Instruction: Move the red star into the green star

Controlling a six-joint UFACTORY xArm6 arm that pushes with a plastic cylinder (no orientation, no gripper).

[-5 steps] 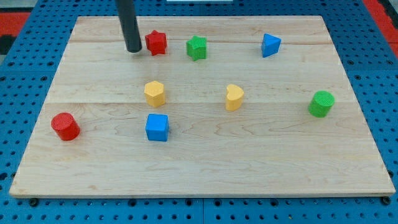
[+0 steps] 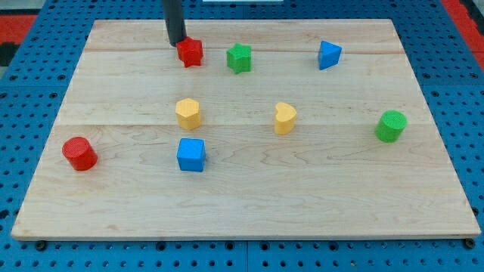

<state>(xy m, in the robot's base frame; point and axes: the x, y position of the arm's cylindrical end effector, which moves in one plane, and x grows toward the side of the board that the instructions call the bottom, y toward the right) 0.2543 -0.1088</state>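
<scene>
The red star (image 2: 190, 52) lies near the view's top, left of centre, on the wooden board (image 2: 242, 196). The green star (image 2: 239, 57) lies a short way to its right, with a gap between them. My tip (image 2: 177, 42) stands at the red star's upper left corner, touching or almost touching it. The dark rod rises from there out of the view's top.
A blue triangular block (image 2: 329, 54) lies at the top right. A yellow hexagon-like block (image 2: 188, 113) and a yellow heart (image 2: 284, 118) lie mid-board. A blue cube (image 2: 191, 154), a red cylinder (image 2: 79, 153) and a green cylinder (image 2: 391, 125) lie lower down.
My tip has moved right and towards the view's top, from the red star's left side to its upper left corner. The blocks have not visibly moved.
</scene>
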